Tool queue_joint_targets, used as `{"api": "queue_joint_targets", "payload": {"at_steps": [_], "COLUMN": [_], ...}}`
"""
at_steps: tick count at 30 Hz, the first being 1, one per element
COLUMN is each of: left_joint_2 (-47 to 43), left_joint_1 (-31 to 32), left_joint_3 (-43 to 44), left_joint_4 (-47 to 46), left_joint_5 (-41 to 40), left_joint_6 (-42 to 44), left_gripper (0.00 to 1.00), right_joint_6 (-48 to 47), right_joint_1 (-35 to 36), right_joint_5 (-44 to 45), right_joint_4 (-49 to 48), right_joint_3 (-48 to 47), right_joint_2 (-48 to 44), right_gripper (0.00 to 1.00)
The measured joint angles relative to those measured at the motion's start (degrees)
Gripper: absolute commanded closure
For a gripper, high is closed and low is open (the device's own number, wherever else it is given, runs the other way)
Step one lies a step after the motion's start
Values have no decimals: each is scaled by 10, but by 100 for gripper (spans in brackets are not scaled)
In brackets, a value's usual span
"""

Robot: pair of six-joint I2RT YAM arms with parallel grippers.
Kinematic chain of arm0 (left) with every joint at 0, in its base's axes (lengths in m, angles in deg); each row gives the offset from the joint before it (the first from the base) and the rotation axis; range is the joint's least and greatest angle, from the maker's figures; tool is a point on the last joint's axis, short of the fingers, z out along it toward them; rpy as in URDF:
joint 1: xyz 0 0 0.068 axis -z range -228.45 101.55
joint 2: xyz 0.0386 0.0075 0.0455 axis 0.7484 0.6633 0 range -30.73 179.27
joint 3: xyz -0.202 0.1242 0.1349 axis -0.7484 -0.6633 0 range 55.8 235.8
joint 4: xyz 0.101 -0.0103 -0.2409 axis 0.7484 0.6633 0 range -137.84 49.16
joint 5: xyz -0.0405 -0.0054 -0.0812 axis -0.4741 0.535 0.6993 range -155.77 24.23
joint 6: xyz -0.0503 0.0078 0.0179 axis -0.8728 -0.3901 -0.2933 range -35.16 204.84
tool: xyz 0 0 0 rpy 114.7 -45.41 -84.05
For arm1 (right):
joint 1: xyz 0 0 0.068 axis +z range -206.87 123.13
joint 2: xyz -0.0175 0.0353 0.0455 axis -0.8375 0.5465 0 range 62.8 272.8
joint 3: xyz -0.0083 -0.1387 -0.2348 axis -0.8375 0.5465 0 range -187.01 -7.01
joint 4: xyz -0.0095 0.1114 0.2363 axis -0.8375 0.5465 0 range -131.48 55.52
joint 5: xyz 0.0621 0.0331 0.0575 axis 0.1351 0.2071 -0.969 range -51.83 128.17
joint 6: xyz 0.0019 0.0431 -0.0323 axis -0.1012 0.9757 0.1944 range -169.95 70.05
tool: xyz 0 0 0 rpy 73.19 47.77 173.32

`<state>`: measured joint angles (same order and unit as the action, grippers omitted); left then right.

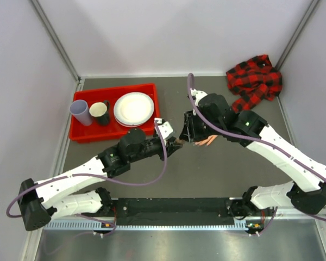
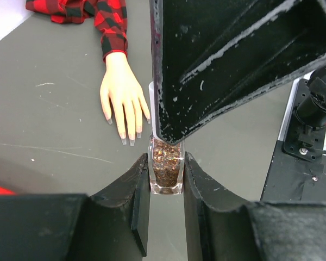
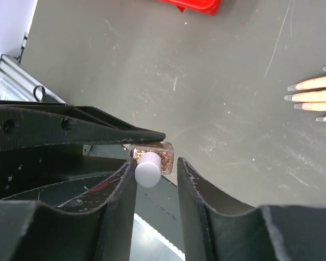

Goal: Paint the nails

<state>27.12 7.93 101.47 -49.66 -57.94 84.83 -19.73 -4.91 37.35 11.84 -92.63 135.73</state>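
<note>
- Left fingers (image 2: 141, 182) are pinching the little polish bottle (image 2: 166, 168) by its glass body. It looks snug on both sides and it's upright.
- Right fingers (image 3: 125, 187) sit either side of the pale cap (image 3: 147, 169) and are spread. The cap is against one finger and I can see a gap to the other, so no real grip on it.
- My guess is the step is getting the cap off so the brush comes out.
- To do it well I'd close squarely on the cap and centre it between the fingers first. Then twist while the left side holds dead steady, and lift straight up so the bottle doesn't tip or slip out.
- The two sets of fingers are crowded together, so I'd go slow on the turn.
- The nails (image 2: 131, 142) are on the mannequin hand (image 2: 121, 92), which lies flat, palm down. From the left fingers it's just past the bottle and off to one side. From the right fingers it's well apart.
- Its plaid sleeve (image 2: 111, 27) trails away further out.
- The table (image 2: 54, 125) is dark grey, matte and scuffed with pale scratches.
- A red tray (image 1: 79, 134) with cups and a plate sits beyond the left fingers, and plain pale walls (image 1: 152, 32) box it all in.
</note>
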Motion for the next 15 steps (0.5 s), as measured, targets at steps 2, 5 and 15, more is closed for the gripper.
{"api": "queue_joint_targets", "payload": {"at_steps": [2, 5, 15], "left_joint_2": [0, -2, -53], "left_joint_1": [0, 0, -5], "left_joint_3": [-1, -3, -26], "left_joint_4": [0, 0, 7], "left_joint_5": [0, 2, 110], "left_joint_6": [0, -3, -49], "left_gripper": [100, 100, 100], "right_joint_6": [0, -3, -71], "right_joint_1": [0, 0, 0], "right_joint_5": [3, -2, -117], "right_joint_4": [0, -2, -61], "right_joint_3": [0, 0, 76], "right_joint_2": [0, 0, -71], "right_gripper": [76, 100, 100]}}
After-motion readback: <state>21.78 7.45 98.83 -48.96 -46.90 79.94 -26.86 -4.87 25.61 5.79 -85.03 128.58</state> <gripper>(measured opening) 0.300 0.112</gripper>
